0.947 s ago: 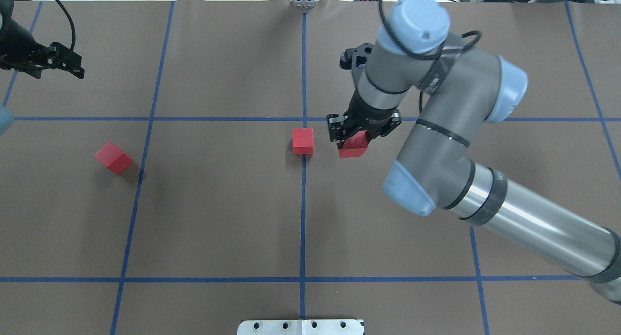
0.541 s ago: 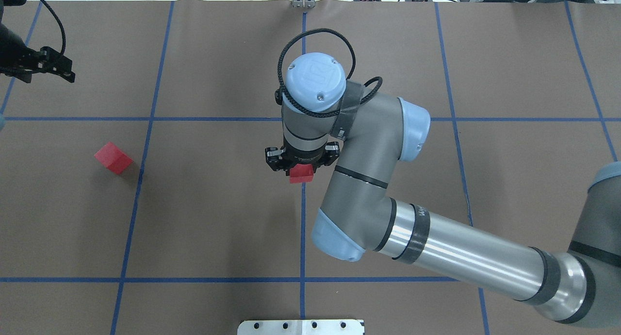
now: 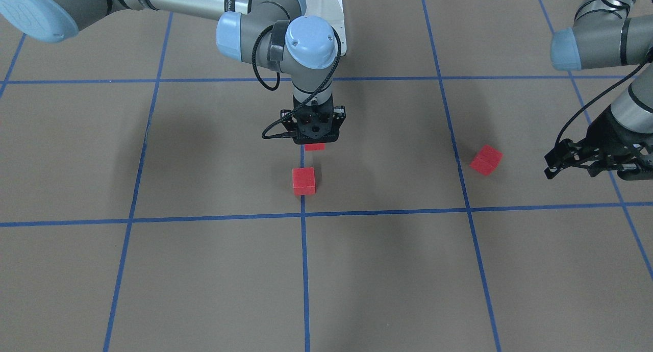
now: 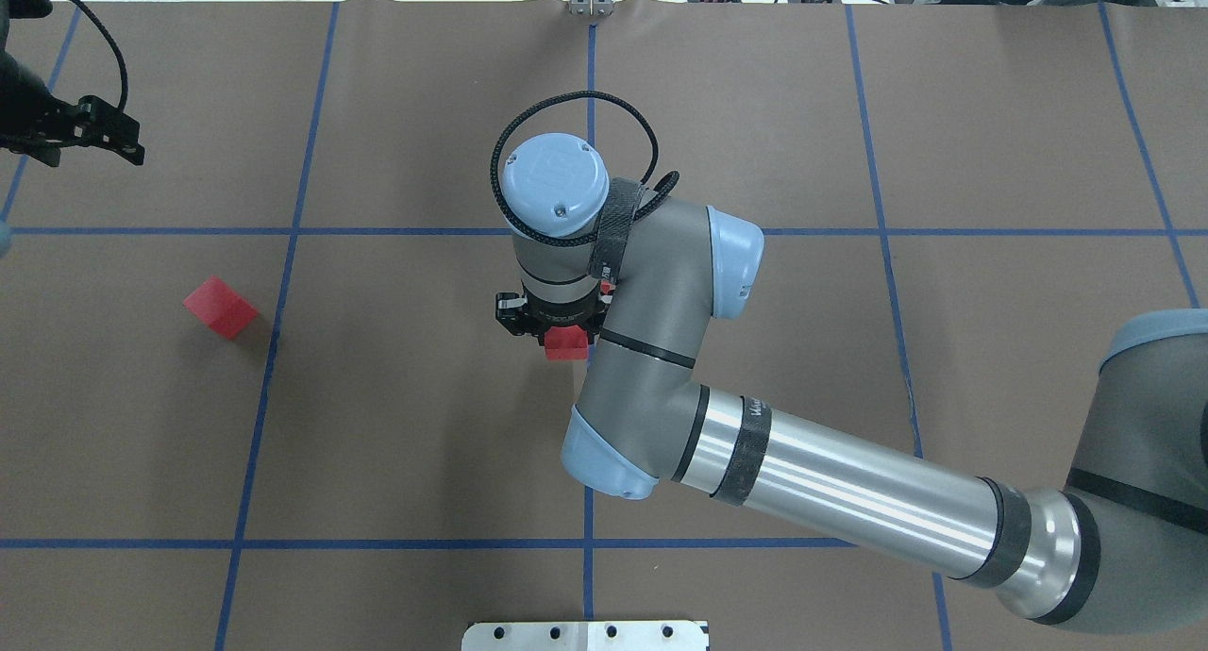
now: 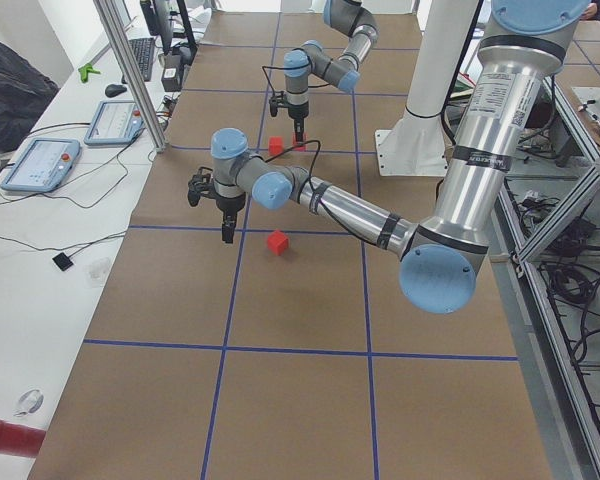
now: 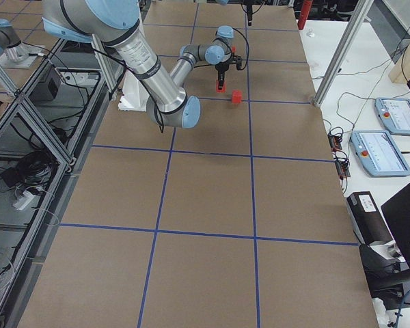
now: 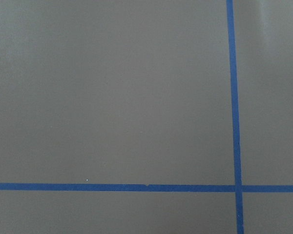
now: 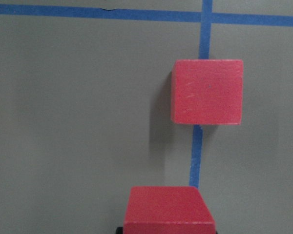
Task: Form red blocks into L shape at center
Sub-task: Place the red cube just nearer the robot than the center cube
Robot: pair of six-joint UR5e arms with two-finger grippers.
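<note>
**Desk** (image 3: 204,270): brown paper gridded with blue tape. It gives you straight lines to square the blocks against.

**Right arm** (image 4: 849,491): it reaches across to the middle of the grid with its wrist vertical, so the block in its grip comes down flat, not tilted.

**Left arm** (image 3: 602,41): parked over the desk, well apart from the work, which leaves the middle free.

**Left end effector** (image 3: 592,166): its fingers look spread, with nothing between them.

**Right end effector** (image 3: 315,143): clamped on one red block (image 8: 168,212), which it holds from above. The block does not touch the desk.

**Set block** (image 8: 207,91): it sits on the tape line (image 8: 196,156), near the centre crossing (image 8: 206,17) on the robot's side.

**Held block**: next along the same line toward the robot, with a clear gap between the two. Its faces are parallel to the set block's and square to the grid.

**Orientation**: a cube has no long axis of its own. The axis that matters here is the pair's, and it runs along the tape line. This pair probably forms the long leg of the L.

**Third block** (image 4: 220,307): it lies a grid square away on the robot's left, turned oblique to the tape. You would need to rotate it before it can form the foot of the L.
</note>
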